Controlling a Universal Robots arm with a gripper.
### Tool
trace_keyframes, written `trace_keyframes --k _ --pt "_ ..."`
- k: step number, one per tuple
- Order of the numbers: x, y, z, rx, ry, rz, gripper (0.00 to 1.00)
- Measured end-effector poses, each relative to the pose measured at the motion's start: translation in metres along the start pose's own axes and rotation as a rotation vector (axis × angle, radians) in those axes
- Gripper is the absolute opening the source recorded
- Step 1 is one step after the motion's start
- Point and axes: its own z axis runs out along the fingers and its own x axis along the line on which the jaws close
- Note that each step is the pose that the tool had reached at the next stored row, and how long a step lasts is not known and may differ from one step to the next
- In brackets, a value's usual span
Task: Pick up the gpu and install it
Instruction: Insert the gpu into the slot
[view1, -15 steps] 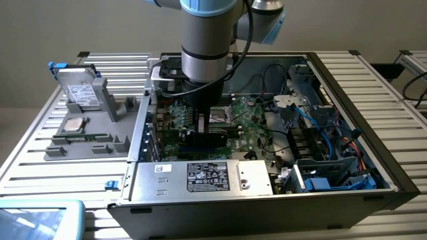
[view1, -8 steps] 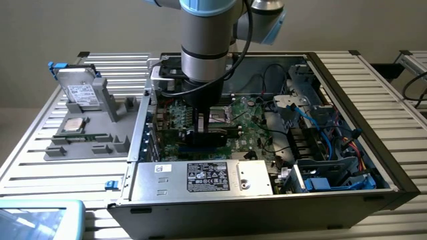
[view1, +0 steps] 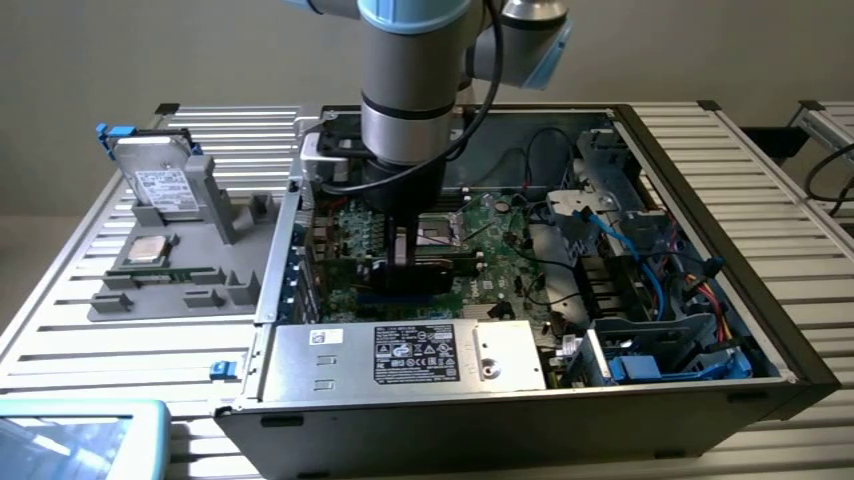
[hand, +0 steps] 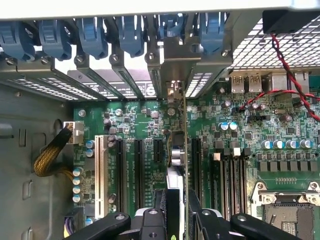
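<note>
The gpu (hand: 176, 152) stands on edge over the green motherboard (hand: 235, 150), seen edge-on as a thin board with a block on one side. Its metal bracket end (hand: 174, 92) reaches the rear slot openings under the blue clips (hand: 131, 35). My gripper (hand: 182, 220) is shut on the card's near end, a black finger (hand: 161, 215) on either face. The card lies between two black expansion slots (hand: 137, 172); whether it sits in a slot I cannot tell. In the exterior view the gripper (view1: 416, 262) is deep inside the open computer case (view1: 534, 425), with the gpu (view1: 424, 272) dark beneath it.
A CPU socket (hand: 290, 212) and memory slots (hand: 226, 185) lie beside the card. A yellow cable bundle (hand: 50, 155) and red-black wires (hand: 286, 65) run nearby. Outside the case, a grey fixture (view1: 174, 290) holds a hard drive (view1: 167, 185) and a chip (view1: 147, 250). A labelled metal cover spans the case's front left.
</note>
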Motion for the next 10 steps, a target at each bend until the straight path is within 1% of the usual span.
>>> trace_keyframes --k 10 --pt "-0.0001 0.0009 0.0015 -0.0002 0.0 0.0 0.28"
